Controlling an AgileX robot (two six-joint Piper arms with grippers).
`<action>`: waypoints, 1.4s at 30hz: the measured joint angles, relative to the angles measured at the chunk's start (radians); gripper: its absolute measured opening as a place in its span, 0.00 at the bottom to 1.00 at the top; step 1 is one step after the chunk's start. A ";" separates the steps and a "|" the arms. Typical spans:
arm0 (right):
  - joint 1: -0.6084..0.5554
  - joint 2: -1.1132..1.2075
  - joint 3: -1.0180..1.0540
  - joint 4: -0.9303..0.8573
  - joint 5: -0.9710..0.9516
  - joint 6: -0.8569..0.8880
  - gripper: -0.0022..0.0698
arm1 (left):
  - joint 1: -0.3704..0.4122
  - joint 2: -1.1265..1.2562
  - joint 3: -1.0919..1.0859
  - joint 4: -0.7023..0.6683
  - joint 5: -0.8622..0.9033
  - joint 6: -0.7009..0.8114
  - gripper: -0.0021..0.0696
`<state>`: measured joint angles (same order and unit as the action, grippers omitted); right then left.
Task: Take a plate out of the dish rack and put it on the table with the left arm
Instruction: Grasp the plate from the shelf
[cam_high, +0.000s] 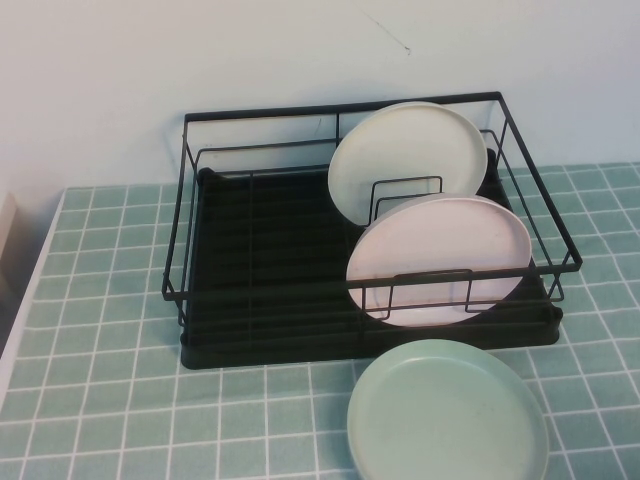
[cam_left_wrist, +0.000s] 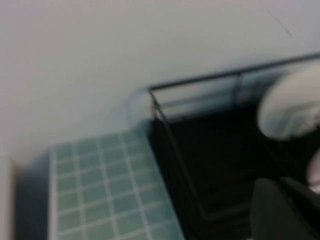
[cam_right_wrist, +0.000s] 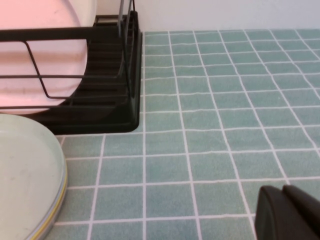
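The pale pink plate (cam_high: 440, 255) stands on edge in the front right of the black wire dish rack (cam_high: 340, 108), leaning behind a wire divider. It also shows in the right wrist view (cam_right_wrist: 40, 50). Neither arm shows in the high view. In the blurred left wrist view my left gripper (cam_left_wrist: 280, 210) is shut and empty, high up in front of the rack and apart from the plates. My right gripper (cam_right_wrist: 285, 212) is shut and empty, low over the teal tiled table (cam_right_wrist: 225, 100), to the right of the rack (cam_right_wrist: 110, 100).
A cream-white plate (cam_high: 405, 150) stands behind the pink one in the rack. A mint green plate (cam_high: 447, 415) lies flat on the table (cam_high: 100, 330) just in front of the rack's right end. A white wall stands close behind the rack.
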<state>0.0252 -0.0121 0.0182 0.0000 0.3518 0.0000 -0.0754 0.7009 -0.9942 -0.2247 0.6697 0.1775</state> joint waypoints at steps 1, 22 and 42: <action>0.000 0.000 0.000 0.000 0.000 0.000 0.03 | -0.009 0.042 -0.028 -0.064 0.037 0.049 0.02; 0.000 0.000 0.000 0.000 -0.002 0.000 0.03 | -0.378 0.907 -0.575 -0.167 0.235 0.525 0.07; 0.000 0.000 0.000 0.000 -0.002 0.000 0.03 | -0.534 1.250 -0.684 0.032 0.004 0.757 0.79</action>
<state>0.0252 -0.0121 0.0182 0.0000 0.3501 0.0000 -0.6093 1.9509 -1.6779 -0.1931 0.6738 0.9343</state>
